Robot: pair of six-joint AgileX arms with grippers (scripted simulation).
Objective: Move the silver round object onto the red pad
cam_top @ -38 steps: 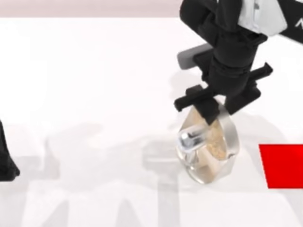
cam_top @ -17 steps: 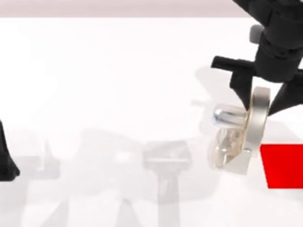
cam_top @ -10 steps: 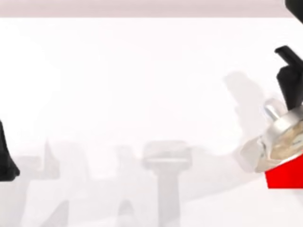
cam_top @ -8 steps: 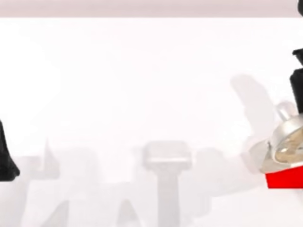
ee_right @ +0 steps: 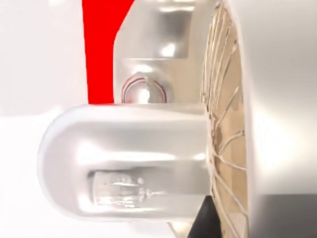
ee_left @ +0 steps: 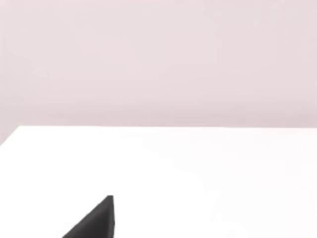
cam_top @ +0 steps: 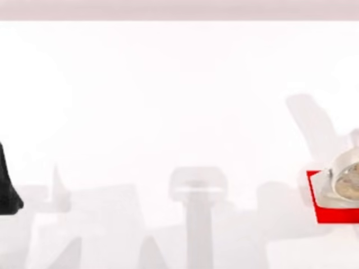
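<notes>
The silver round object is at the table's right edge, tilted over the left part of the red pad; whether it touches the pad I cannot tell. The right wrist view is filled by its thick rim, speckled gold face and central knob, with the red pad behind. My right gripper is shut on the object's rim; one black fingertip lies against the inner face. The right arm is outside the top view. My left gripper is parked at the left edge, open, one fingertip showing.
Faint grey shadows lie on the white table, among them a T-shaped one at front centre. The table's far edge meets a pale pink wall.
The right arm has carried the silver round object rightward from the table's middle to above the red pad and has left the top view. The left arm has not moved.
</notes>
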